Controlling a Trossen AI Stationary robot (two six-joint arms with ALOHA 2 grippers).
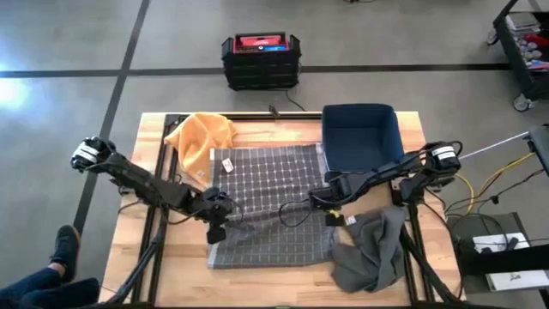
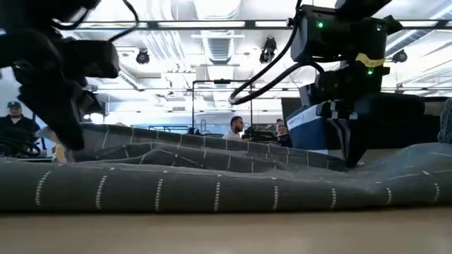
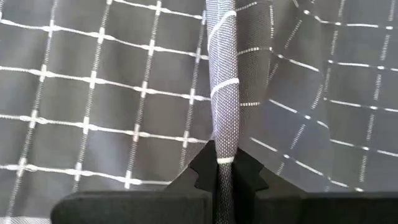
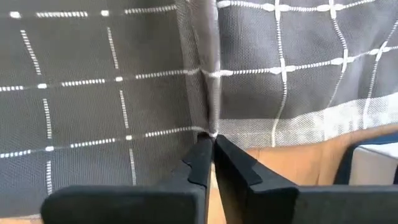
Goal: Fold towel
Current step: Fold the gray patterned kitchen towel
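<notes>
Both grippers were clamped on the checked grey towel at mid-table.

Nearest you, the towel's front edge lay flat on the wooden table, with a plain grey cloth heaped at its right front corner. The wrist views showed what the high view could not: the left gripper had its fingers closed on a raised ridge of towel, and the right gripper pinched a fold near the towel's pale border, with bare wood beside it. From above, you saw the left gripper on the towel's left side and the right gripper on its right edge. The low view showed the towel rumpled between them. Farther back, a blue bin stood at the towel's right rear corner; it looked empty. An orange cloth lay at the left rear corner. Beyond the table, a black crate sat on the floor.
</notes>
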